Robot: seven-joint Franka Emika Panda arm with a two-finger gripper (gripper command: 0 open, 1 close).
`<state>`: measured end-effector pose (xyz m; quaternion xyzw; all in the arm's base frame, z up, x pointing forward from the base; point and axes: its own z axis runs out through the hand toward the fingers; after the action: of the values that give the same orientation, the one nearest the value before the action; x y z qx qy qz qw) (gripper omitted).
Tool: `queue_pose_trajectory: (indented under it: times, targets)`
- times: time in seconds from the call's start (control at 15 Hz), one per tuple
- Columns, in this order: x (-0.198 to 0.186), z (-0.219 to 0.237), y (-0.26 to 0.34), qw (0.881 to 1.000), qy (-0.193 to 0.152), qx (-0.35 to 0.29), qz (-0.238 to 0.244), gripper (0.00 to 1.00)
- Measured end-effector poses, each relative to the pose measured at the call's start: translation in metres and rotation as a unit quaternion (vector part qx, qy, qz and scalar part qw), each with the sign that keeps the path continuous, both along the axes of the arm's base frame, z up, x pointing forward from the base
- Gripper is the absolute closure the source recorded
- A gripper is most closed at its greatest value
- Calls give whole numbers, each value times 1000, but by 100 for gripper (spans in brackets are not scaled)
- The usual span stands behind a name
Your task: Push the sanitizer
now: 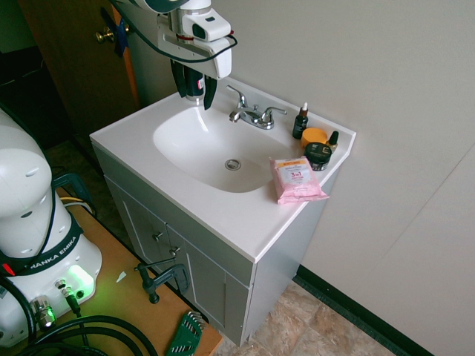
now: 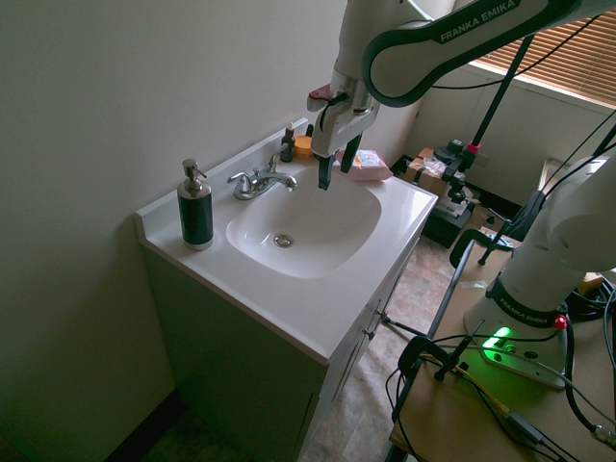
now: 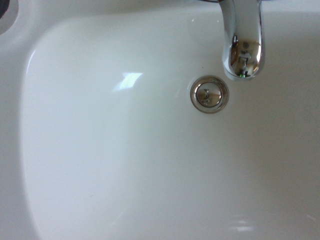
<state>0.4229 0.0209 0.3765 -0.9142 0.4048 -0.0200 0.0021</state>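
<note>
Sanitizer [image 2: 195, 206]: upright on the counter's back corner, beside the faucet [image 2: 260, 180], touching nothing.
Gripper [image 2: 334, 171]: released, empty, pointing down over the basin [image 2: 318, 236], well apart from the sanitizer.
Risk: tall, narrow bottle; a shove high on the pump would likely tip it. Approach path passes beside the faucet; a low sweep may strike it

Look: the sanitizer [image 2: 195, 212] is a tall dark cylinder bottle with silvery pump head and a pale band at its base.
Pose: upright.
Place: back corner of the vanity top [image 2: 289, 303], beside the basin.
</note>
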Motion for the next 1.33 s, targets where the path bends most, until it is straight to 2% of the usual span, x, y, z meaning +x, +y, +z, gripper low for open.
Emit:
queue_pose_trajectory:
  times: [0.33, 0.53, 0.6, 1.0, 1.33]
  targets:
    - [13, 18, 5, 1000, -18, 3, 8, 0]
    - [54, 52, 45, 998, -40, -5, 38, 0]
    - [71, 60, 63, 998, -43, -10, 49, 100]
    - [154, 91, 152, 994, -46, -37, 88, 100]
    - [187, 99, 193, 993, -39, -47, 104, 100]
